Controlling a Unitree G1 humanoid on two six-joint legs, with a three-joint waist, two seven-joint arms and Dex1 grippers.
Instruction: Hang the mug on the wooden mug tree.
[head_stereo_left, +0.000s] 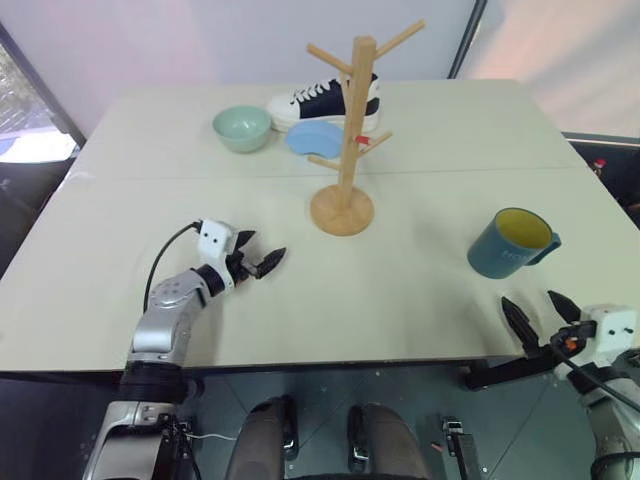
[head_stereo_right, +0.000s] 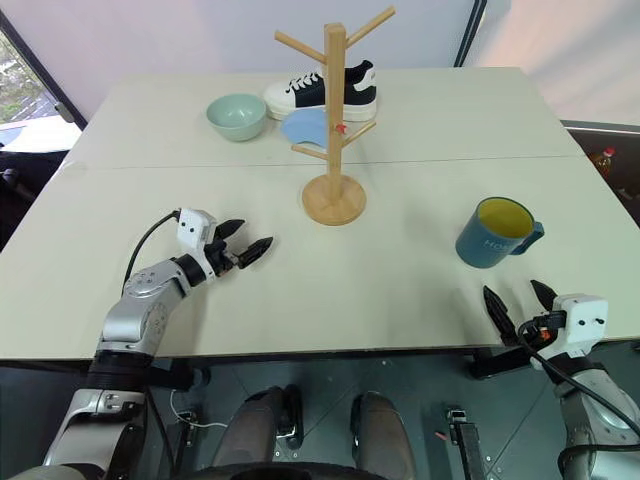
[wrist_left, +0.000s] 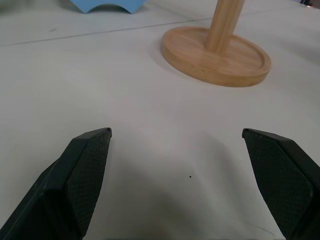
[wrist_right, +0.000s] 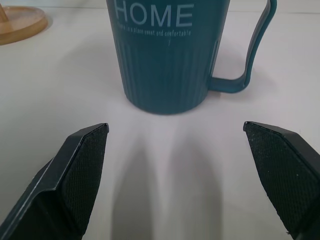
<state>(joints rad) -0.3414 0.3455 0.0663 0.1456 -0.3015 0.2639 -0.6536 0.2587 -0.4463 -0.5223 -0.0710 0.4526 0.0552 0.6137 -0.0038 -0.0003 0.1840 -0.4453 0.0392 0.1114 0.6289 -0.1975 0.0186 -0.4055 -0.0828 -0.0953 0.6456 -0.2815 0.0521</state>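
Right gripper level at table's near edge, jaws spread wide, grasping nothing, aimed at 11 o'clock toward upright mug just ahead. Left gripper level, jaws released, pointing at 2 o'clock toward wooden mug tree. Bare tabletop between.

The left arm is silver-grey metal with rounded casings, darkening to black at the wrist. Just behind the left gripper sits a white box-shaped camera housing, from which a black cable loops back along the forearm. Each gripper carries 2 black, tapered fingers with finely textured inner pads. Behind the right gripper sits a matching white housing with black cables.
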